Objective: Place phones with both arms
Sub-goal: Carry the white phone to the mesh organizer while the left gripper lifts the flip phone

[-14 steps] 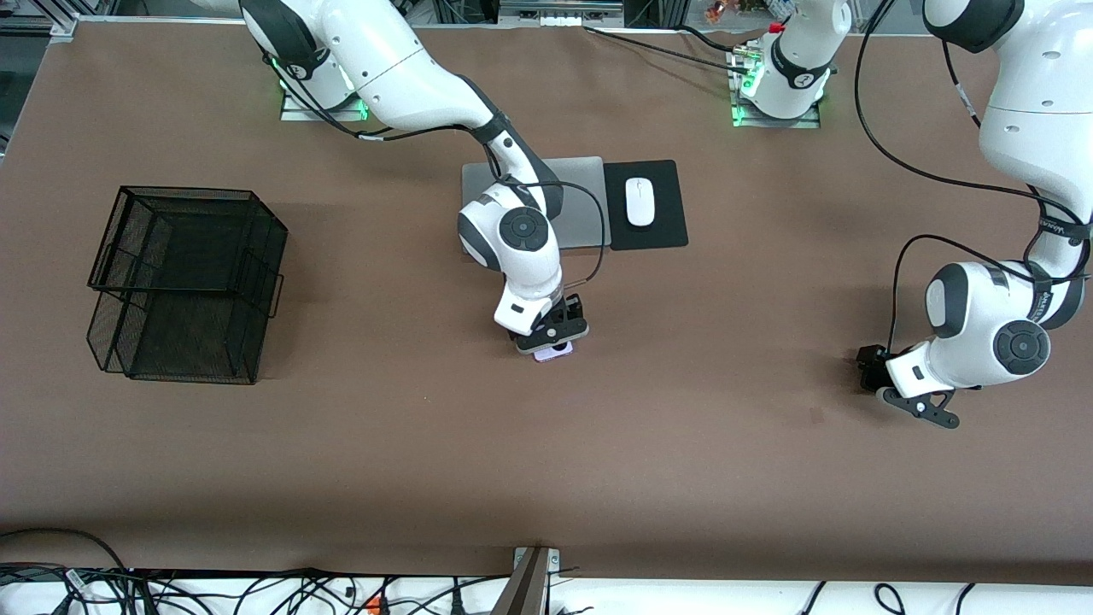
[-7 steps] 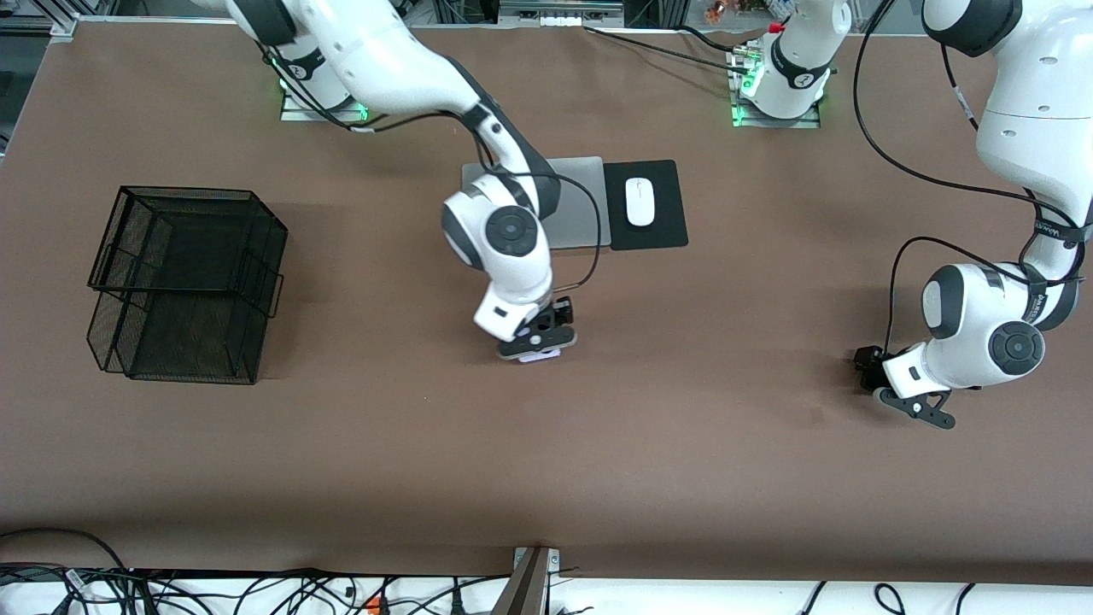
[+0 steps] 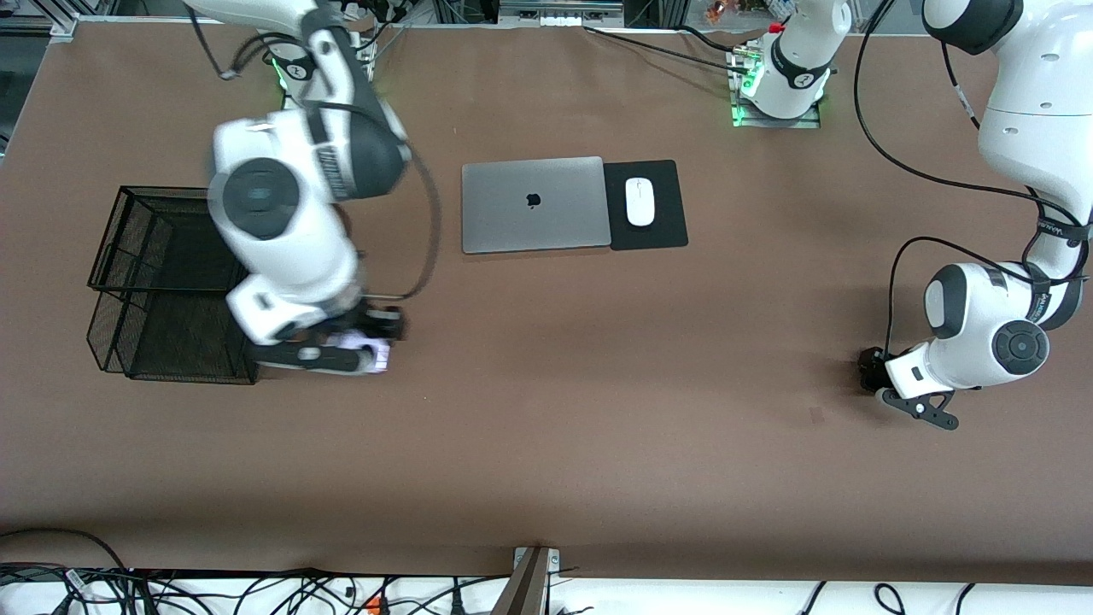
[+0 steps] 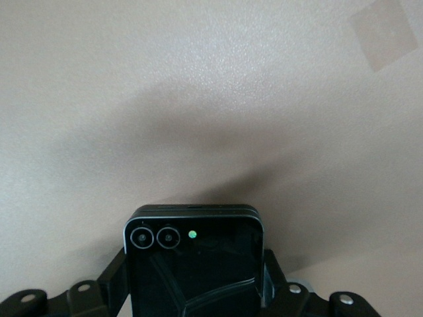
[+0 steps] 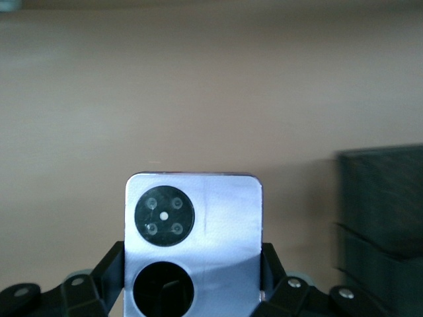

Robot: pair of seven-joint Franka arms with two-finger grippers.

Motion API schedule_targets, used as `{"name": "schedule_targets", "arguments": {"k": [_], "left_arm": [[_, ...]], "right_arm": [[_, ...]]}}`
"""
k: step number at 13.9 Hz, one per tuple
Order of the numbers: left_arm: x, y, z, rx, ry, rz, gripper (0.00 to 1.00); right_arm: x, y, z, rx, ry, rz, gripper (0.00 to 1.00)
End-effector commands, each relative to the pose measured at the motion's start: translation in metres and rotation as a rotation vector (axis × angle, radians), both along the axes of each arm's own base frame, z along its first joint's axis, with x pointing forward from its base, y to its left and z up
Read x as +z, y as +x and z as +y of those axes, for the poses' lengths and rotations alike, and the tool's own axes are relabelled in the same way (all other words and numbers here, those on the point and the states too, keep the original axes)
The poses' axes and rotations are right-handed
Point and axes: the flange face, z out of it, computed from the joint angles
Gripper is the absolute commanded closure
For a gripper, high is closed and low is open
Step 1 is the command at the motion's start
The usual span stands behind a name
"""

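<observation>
- Right tool (image 3: 341, 354), clamped on small square lilac phone (image 5: 193, 244) with two black round lenses, up over brown worktop (image 3: 546, 444) just beside black wire mesh tray stack (image 3: 184, 282) at the right arm's end.
- Left tool (image 3: 888, 384), clamped wide on small square black phone (image 4: 193, 264), low near the worktop edge at the left arm's end.
- Closed grey metal laptop (image 3: 534, 203), black mouse pad (image 3: 662, 205) and white mouse (image 3: 640, 202) side by side toward the worktop edge by the arm bases.
</observation>
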Motion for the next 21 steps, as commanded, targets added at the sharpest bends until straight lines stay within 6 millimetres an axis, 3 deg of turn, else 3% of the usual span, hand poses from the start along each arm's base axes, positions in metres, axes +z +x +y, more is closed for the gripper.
{"name": "schedule_targets", "arguments": {"k": [1,6,8,11,13,15,18,21], "left_arm": [[0.001,0.000,0.003,-0.023,0.022,0.002,0.37],[0.007,0.003,0.002,-0.022,0.027,-0.001,0.41],[0.014,0.007,0.000,-0.021,0.030,0.004,0.41],[0.040,0.024,-0.010,-0.023,0.043,-0.001,0.40],[0.060,0.035,-0.018,0.006,0.049,-0.004,0.41],[0.074,0.043,-0.033,0.057,0.049,-0.035,0.41],[0.079,0.049,-0.064,0.139,0.052,-0.057,0.41],[0.077,0.050,-0.097,0.183,0.055,-0.062,0.41]], "right_arm": [[0.007,-0.001,-0.064,-0.037,-0.027,0.055,1.00],[0.026,-0.021,-0.148,-0.061,0.045,0.098,1.00],[0.033,-0.038,-0.195,-0.036,0.076,0.116,1.00],[0.044,-0.065,-0.256,-0.026,0.117,0.136,1.00],[0.043,-0.081,-0.279,-0.037,0.144,0.150,1.00],[0.029,-0.095,-0.307,-0.045,0.108,0.189,1.00],[0.008,-0.109,-0.326,-0.045,0.061,0.228,1.00],[-0.034,-0.125,-0.357,-0.015,0.070,0.212,1.00]]}}
